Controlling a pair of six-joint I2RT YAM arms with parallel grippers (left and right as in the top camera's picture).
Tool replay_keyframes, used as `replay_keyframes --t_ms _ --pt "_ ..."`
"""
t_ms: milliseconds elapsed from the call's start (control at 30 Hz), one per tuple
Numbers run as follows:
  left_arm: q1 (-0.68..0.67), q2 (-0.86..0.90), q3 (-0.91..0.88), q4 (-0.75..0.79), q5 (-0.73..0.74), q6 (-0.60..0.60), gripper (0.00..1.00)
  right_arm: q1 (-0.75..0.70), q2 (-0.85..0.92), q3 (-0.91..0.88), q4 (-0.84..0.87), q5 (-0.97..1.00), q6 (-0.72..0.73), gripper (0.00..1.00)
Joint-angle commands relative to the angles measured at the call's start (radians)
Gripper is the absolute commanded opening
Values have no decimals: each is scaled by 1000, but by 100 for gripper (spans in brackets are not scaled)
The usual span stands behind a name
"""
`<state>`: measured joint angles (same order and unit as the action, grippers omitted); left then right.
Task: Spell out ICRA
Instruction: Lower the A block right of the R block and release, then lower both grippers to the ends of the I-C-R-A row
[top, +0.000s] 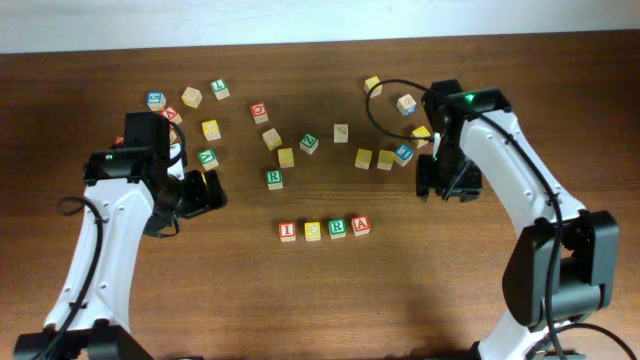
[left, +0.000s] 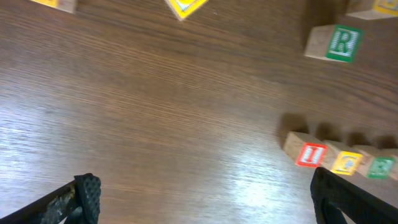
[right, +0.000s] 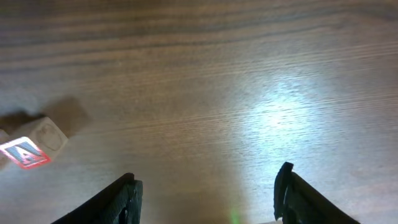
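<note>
The bench (top: 320, 310) carries everything, and I read it as two zones: a loose scatter of spare blocks (top: 285, 157) across the far half, lying there as stock to pick from, and bare wood nearer the arm bases kept for the word; the left arm (top: 110, 230) and right arm (top: 520, 190) stand to either side of that middle strip, which gives the overhead camera a clean look at the letters; the left claw (top: 205, 190) hangs high over bare wood to the left of the row, fingers spread wide with nothing between them in its wrist view; the right claw (top: 445, 185) is likewise spread and empty, off to the right and farther back, with only the A at the edge of its camera; the row (top: 324, 229) lies mid-bench, four blocks side by side, touching or nearly so, faces up so they read left to right: I block (top: 288, 231), C block (top: 313, 231), R block (top: 338, 228), A block (top: 361, 225), the line climbing slightly toward the A; I judge the spelling done, with both claws parked clear so as not to nudge it; a spare green R (top: 274, 178) sits behind the row's left end, apart from it, so it does not muddle the word
</note>
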<state>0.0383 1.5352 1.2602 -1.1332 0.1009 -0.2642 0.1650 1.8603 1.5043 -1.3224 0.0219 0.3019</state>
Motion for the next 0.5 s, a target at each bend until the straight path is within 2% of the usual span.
replay_keyframes --t_ms 0,33,67,100,133,167,200,233,267,300,467 --pt "-4 -13 -5 -5 175 -15 99 12 -2 -87 65 -98 -6 43" --pt "-9 -13 -13 -4 201 -15 88 14 -2 -104 83 -102 -6 37" --pt "-16 -13 -19 -3 195 -14 70 14 -2 -111 91 -102 -6 36" --pt "-31 -11 -35 7 169 -15 46 14 -2 -115 102 -102 -5 30" --pt "-47 -11 -55 24 155 -15 17 14 -2 -115 105 -101 15 27" --pt "-70 -11 -87 62 154 -16 1 14 -2 -115 108 -101 51 25" --pt "-92 -11 -120 99 154 -39 0 14 -2 -115 108 -101 69 22" --pt "-111 -11 -148 134 154 -57 4 14 -2 -115 108 -101 73 18" --pt "-124 -11 -160 138 155 -58 10 16 -2 -115 108 -101 73 7" --pt "-129 -11 -161 137 163 -58 0 19 -2 -115 108 -101 73 4" --pt "-189 -9 -177 210 180 -64 0 71 -2 -126 126 -101 73 4"
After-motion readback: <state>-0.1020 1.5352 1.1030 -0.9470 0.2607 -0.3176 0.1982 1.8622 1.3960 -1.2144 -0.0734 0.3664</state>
